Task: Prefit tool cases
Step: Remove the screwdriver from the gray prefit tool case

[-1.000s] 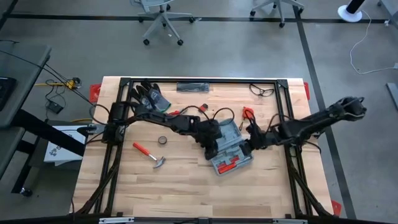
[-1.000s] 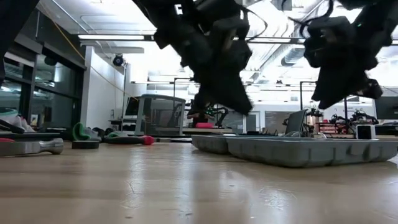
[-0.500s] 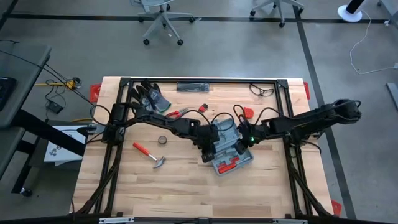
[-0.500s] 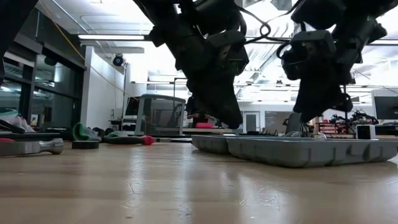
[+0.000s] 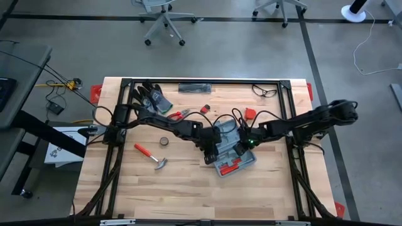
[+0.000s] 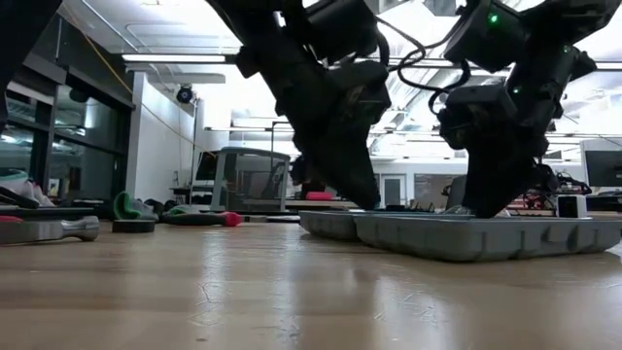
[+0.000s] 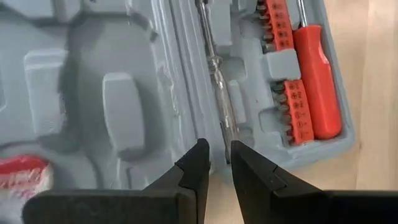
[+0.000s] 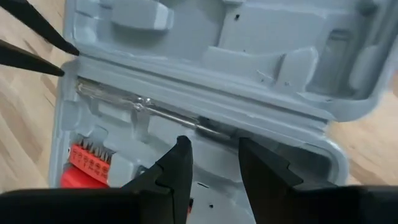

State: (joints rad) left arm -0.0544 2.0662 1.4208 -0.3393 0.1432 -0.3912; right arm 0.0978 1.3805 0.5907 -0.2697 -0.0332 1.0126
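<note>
The blue-grey tool case [image 5: 230,152] lay open mid-table, red screwdriver [image 7: 316,81] and bits nested inside. Left tool [image 7: 220,163] hovered at its edge, fingers nearly together, empty; right tool [image 8: 213,163] partly open above the hinge, empty.

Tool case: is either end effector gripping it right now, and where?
Neither holds anything. The left end effector hangs at the edge of the tool case, fingers nearly together on nothing; the right end effector stands open over the clear-handled screwdriver.

Both arms over open tool case [image 5: 231,152] on table [image 5: 182,182].
</note>
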